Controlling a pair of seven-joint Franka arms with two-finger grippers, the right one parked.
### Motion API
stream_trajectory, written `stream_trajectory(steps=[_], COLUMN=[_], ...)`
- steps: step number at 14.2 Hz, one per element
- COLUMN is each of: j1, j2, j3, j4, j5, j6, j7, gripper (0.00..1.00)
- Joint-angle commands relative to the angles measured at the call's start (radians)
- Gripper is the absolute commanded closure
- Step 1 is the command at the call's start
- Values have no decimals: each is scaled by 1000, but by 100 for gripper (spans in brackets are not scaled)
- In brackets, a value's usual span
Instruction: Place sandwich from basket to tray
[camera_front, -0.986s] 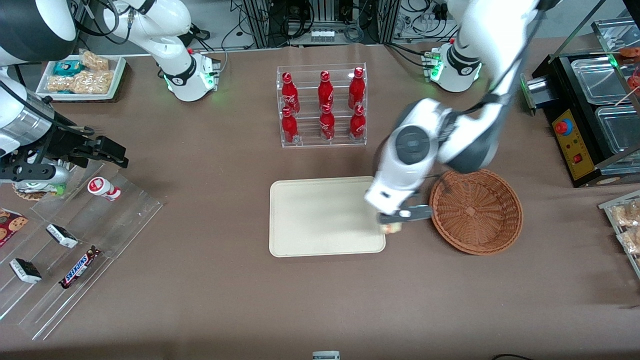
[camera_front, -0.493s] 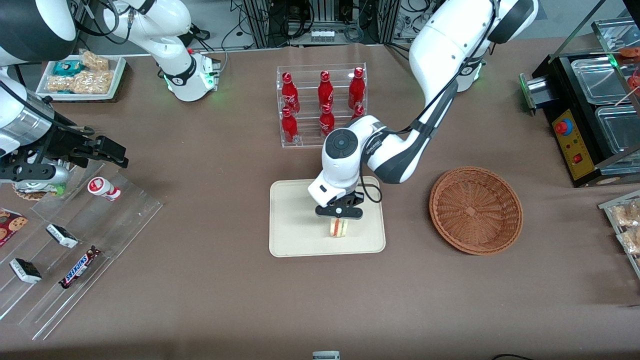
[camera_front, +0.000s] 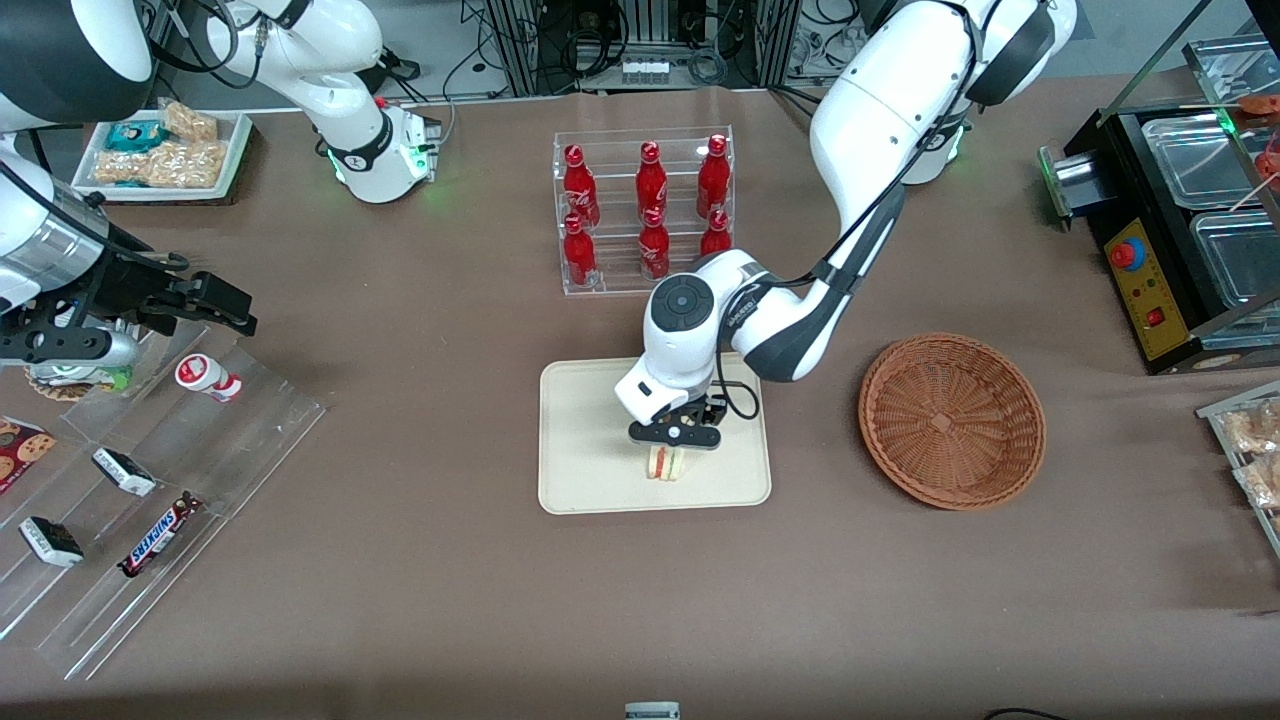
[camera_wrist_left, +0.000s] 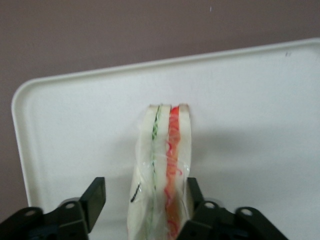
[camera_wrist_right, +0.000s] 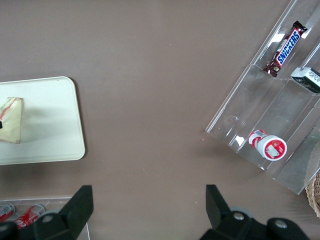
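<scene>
Over the table (camera_front: 420, 560), I am leaving the empty basket (camera_front: 951, 420) well apart. My pincer (camera_front: 668, 452) has come down over the tray (camera_front: 585, 440) and is opening; one finger (camera_wrist_left: 95, 197) stands clear of the sandwich (camera_wrist_left: 162, 165), now resting there, so placement looks nearly done.

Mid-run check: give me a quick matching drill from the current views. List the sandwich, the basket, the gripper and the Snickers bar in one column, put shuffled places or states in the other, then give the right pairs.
Things:
1. sandwich
2. basket
3. gripper
4. Snickers bar

Places or states:
A. lies on a clear acrylic display step, toward the parked arm's end of the table
B. nothing in it, beside the tray
C. low over the tray, fingers open, one on each side of the wedge
D. stands on edge on the tray, red and green filling showing

Pairs: 1-D, 2-B, 3-C, 4-A
</scene>
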Motion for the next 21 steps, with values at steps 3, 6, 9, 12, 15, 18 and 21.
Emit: stream_trajectory(steps=[3,6,9,12,15,18,21], j1=[108,200,346,514,630,653,664], j2=[-230,-369,-505,-702,-868,-913,-901], j3=[27,28,27,27,30,33,41], j4=[7,-1,-17,-186,-347,-407,-397], j5=[-89,-132,-135,-227,-308,-316,-312], j6=[-162,-317,-530,-578,-589,-589,-581], j7=[-45,-63,-42,196,464,570,579], gripper=[0,0,0,0,0,0,0])
